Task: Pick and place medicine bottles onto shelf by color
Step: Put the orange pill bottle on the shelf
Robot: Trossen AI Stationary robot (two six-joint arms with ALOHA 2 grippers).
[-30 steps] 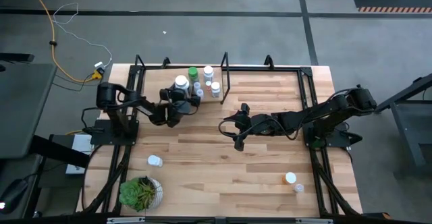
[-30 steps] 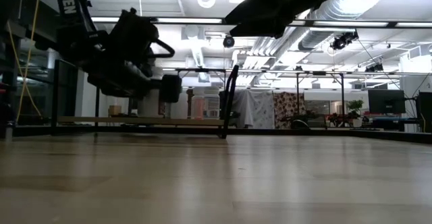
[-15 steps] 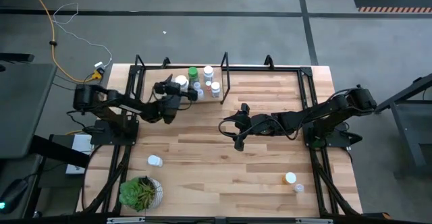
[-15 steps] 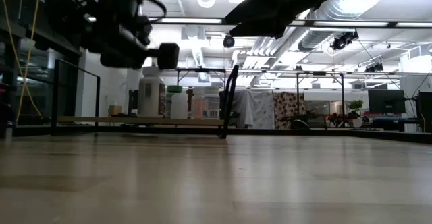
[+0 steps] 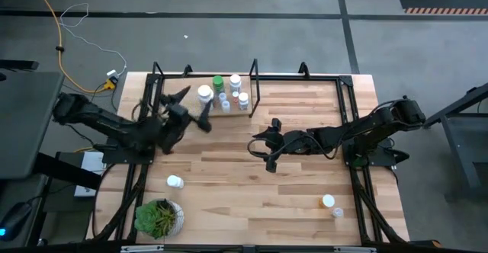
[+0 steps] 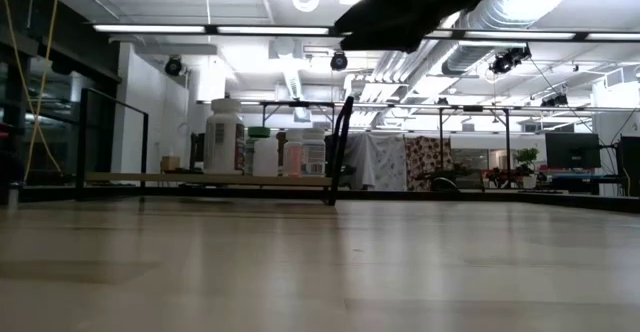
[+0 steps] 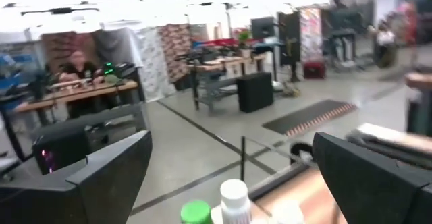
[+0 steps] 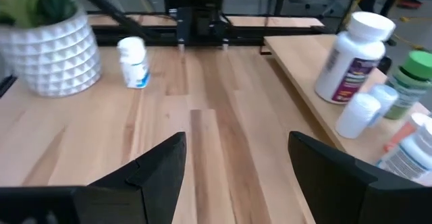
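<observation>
Left tool [image 5: 181,103] is hanging with its fingers spread and empty just beside the low light-wood shelf with black rod posts [image 5: 164,94], where the white-capped and green medicine bottles [image 5: 225,91] are standing grouped. Right tool [image 5: 261,148] is hovering apart mid-surface, empty. Placing looks done; next comes fetching the small white bottle [image 5: 174,181] near the potted plant [image 5: 158,217]. Bottle labels are too blurred to read.

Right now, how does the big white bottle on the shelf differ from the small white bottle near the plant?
The big white bottle stands on the shelf among other bottles; the small white bottle sits alone on the table near the plant. The big one is clearly larger. Both are white-capped, and neither is held.
</observation>
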